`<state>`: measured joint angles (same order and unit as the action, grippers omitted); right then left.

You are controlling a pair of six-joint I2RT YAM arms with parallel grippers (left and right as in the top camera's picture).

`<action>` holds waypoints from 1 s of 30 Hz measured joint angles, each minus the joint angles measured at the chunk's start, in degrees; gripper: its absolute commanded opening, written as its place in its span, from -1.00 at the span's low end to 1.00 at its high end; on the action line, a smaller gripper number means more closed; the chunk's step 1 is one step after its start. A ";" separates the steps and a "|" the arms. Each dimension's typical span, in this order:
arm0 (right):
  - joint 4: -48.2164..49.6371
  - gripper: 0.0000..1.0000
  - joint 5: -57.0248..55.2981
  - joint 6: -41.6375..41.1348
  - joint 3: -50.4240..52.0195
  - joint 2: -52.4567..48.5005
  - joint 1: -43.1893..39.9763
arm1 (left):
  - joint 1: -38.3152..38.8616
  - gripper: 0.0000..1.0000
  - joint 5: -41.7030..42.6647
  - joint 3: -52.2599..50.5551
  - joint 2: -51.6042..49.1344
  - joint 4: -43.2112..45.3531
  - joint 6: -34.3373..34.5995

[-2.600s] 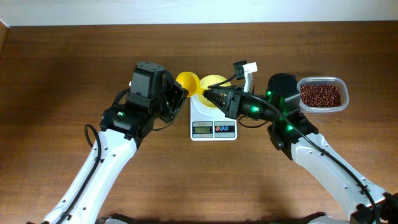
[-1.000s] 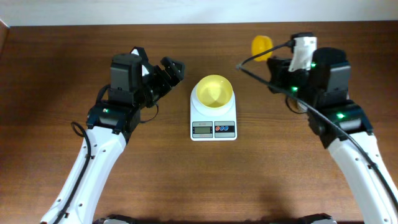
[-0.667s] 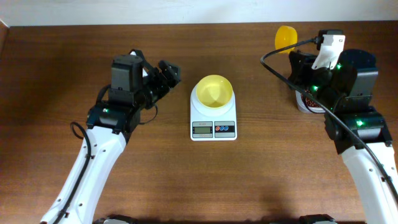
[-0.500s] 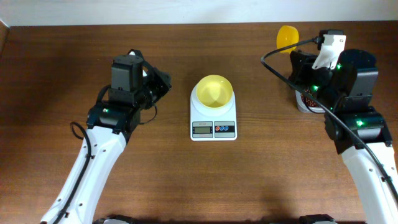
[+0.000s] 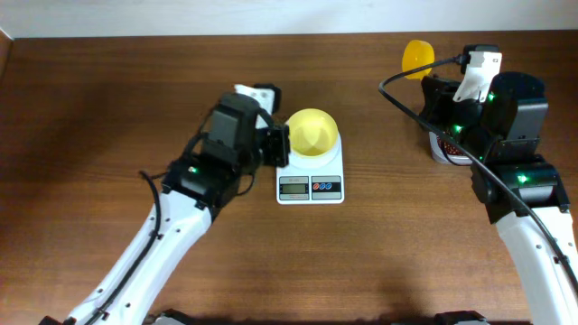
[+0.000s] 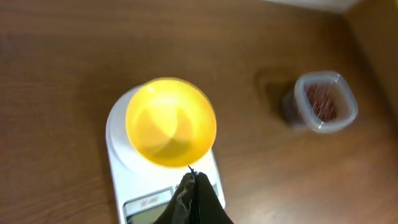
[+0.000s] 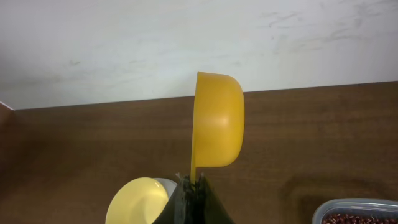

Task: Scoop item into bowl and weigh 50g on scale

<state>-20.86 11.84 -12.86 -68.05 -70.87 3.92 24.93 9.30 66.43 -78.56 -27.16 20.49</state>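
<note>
Ana: So where were the beans (image 6: 322, 101)?

Ben: They lay in a heap inside the clear tub (image 6: 323, 128), over on the right side of the table (image 5: 361, 262).

Ana: And the bowl (image 5: 312, 133)?

Ben: It stood on top of the scale (image 5: 310, 188), in the middle of the table, well apart from the tub. Its inside showed only plain yellow.

Ana: Could the numbers on the scale be read?

Ben: No, they were too small to tell.

Ana: What was the right gripper (image 7: 191, 182) doing?

Ben: It was pinching the handle of the orange-yellow scoop (image 7: 217, 121). The scoop was up in the air, tipped on its side, near the back edge of the table. From above, the right arm hid most of the tub.

Ana: What about the left gripper (image 6: 193, 179)?

Ben: Its two fingers were pressed tight together, with nothing between them. It hung just beside the bowl, on the bowl's left, over the edge of the scale. Whether it touched the bowl could not be told.
</note>
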 measured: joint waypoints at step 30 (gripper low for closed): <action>1.18 -0.92 0.00 0.02 0.00 0.00 0.00 | 14.29 -1.00 -10.47 0.00 -27.41 -0.83 -13.66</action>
<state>-19.68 11.84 -12.84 -68.05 -70.87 3.92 39.22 -1.17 66.43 -105.97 -27.99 6.83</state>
